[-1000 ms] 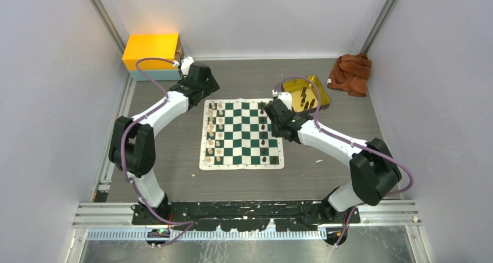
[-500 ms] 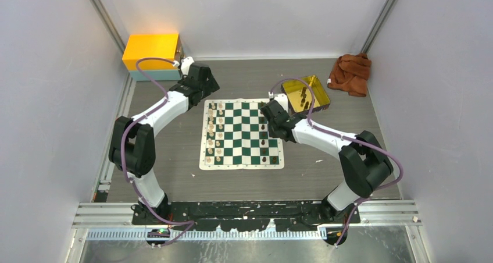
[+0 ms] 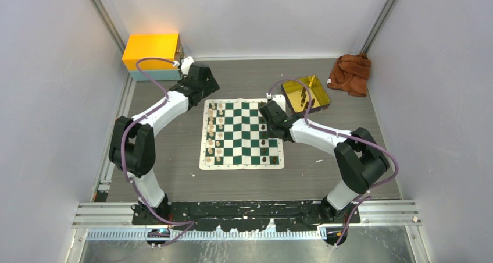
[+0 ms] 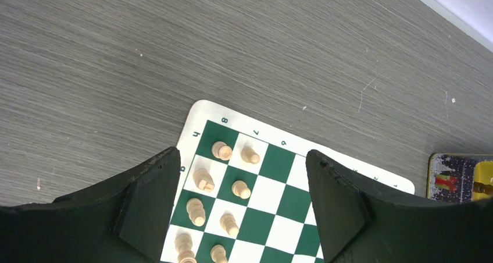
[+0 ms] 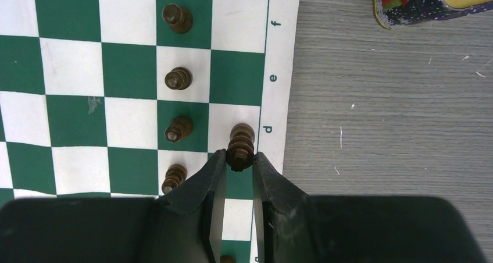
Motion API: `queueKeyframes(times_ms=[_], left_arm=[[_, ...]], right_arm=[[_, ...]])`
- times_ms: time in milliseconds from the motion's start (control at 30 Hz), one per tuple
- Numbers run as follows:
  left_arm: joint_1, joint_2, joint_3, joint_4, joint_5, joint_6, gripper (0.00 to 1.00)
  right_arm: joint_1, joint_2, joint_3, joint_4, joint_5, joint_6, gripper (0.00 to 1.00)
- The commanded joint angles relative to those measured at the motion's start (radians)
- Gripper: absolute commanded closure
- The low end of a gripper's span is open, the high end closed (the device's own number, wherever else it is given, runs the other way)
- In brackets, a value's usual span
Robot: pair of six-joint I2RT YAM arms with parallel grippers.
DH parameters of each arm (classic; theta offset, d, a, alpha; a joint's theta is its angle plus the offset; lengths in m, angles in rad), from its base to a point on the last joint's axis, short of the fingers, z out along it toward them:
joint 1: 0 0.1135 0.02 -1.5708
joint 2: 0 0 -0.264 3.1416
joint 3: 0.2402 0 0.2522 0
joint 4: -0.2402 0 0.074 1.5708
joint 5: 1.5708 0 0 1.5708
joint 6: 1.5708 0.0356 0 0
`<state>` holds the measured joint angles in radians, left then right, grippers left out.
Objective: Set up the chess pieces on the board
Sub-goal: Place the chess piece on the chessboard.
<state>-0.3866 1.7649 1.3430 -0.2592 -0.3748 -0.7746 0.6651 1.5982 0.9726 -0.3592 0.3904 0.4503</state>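
Right gripper (image 5: 238, 160) pinches a dark chess piece (image 5: 240, 139) between its fingertips at the right edge of the board (image 3: 241, 166), over the outermost column of squares and just inside the border letter d. The wrist view does not show whether the piece's base touches the mat. One column in from that edge, four more dark pieces (image 5: 178, 78) stand upright, one to a square, in a line running along the board's right side.

At the board's far left corner, the left gripper (image 4: 241, 155) hangs above the mat with its jaws spread wide and grips nothing. Below it, cream pieces (image 4: 203, 180) fill the two leftmost columns in pairs, each upright on its own square.

The green-and-white board lies flat in the middle of the grey table (image 3: 174, 176), between the two arms. A gold tray (image 3: 317, 87) sits just off the board's far right corner with a few dark figures lying in it. A brown cloth (image 3: 350, 73) lies crumpled beyond the tray, farther from the board. An orange box (image 3: 151, 50) rests well apart from the board's far left corner, against the back wall.
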Motion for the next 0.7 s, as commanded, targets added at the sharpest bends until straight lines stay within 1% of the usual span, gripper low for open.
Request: queueKeyframes(times_ms=[0, 667], left_arm=[[-0.001, -0.002, 0.029, 0.038, -0.021, 0.020, 0.20], [-0.001, 0.010, 0.049, 0.032, -0.022, 0.035, 0.20]], right_arm=[[0.005, 0.006, 0.040, 0.046, 0.000, -0.003, 0.99], [0.005, 0.029, 0.055, 0.047, -0.006, -0.004, 0.99]])
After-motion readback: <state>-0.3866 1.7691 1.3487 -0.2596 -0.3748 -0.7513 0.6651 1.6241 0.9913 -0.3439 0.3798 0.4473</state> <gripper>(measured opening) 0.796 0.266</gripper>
